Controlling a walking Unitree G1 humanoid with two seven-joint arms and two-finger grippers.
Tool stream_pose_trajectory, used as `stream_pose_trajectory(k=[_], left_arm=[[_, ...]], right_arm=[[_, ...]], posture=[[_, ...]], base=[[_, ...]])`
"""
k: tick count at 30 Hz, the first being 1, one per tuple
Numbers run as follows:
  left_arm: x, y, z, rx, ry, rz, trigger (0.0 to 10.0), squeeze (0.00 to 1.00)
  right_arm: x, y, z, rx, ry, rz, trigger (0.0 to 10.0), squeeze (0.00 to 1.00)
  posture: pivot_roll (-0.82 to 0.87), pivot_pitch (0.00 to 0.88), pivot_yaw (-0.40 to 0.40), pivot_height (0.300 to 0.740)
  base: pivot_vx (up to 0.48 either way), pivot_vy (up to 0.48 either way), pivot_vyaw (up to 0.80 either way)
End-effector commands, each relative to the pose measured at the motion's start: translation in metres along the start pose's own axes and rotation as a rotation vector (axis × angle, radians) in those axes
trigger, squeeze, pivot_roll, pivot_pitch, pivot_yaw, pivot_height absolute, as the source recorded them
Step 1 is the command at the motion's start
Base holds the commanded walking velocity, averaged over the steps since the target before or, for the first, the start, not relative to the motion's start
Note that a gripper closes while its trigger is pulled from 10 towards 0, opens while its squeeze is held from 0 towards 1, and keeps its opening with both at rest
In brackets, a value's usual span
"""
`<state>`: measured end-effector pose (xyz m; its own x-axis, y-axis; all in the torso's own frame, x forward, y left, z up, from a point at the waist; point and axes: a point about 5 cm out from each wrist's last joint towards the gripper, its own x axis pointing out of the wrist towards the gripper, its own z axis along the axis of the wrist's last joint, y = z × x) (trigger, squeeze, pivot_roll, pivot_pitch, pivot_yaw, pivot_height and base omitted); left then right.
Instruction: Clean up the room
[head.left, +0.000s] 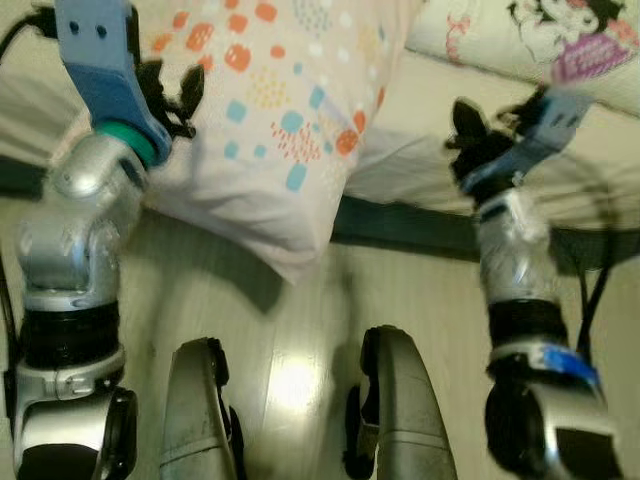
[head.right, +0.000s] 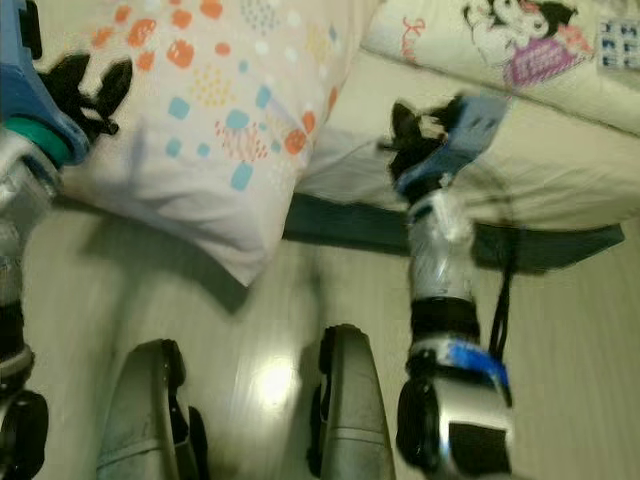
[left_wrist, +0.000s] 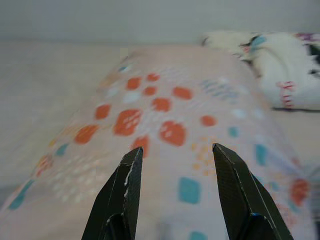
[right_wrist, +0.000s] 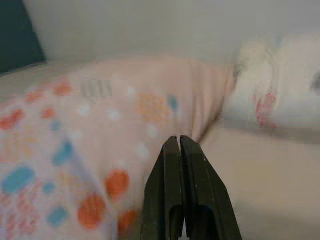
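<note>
A white pillow (head.left: 270, 110) with orange and blue dots lies on the bed, and one corner hangs over the edge toward the floor. My left gripper (left_wrist: 175, 148) is at the pillow's left side. It is open, with the dotted fabric showing between and beyond its fingers. My right gripper (head.left: 468, 125) hovers over the cream sheet just right of the pillow. In the right wrist view its fingers (right_wrist: 170, 165) are pressed together with nothing between them.
A second white pillow (head.left: 540, 40) with a cartoon print lies at the back right of the bed (head.left: 430, 110). The dark bed base (head.left: 400, 225) runs across in front of me. Pale wood floor (head.left: 300, 330) and my legs (head.left: 200, 410) are below.
</note>
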<state>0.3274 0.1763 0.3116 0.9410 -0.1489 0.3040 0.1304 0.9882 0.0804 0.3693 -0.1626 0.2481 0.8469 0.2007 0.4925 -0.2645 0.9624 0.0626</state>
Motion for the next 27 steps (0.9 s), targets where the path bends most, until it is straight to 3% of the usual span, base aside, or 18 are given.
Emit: stream_pose_trajectory(k=[1,15,27], left_arm=[[-0.004,-0.003,-0.004,0.000,-0.006,0.003,10.0,0.00],[-0.002,-0.008,-0.011,-0.017,-0.011,0.016,10.0,0.00],[-0.001,-0.009,-0.013,-0.027,-0.011,0.024,10.0,0.00]], right_arm=[[-0.003,0.003,0.014,-0.072,-0.063,-0.006,10.0,0.00],[-0.010,0.009,0.026,-0.163,-0.091,-0.064,10.0,0.00],[-0.012,0.014,0.026,-0.177,-0.079,-0.059,10.0,0.00]], posture=[[0.03,0.168,-0.029,0.535],[0.03,0.142,-0.027,0.565],[0.03,0.133,-0.030,0.595]], base=[[0.000,0.000,0.00],[0.000,0.000,0.00],[0.000,0.000,0.00]])
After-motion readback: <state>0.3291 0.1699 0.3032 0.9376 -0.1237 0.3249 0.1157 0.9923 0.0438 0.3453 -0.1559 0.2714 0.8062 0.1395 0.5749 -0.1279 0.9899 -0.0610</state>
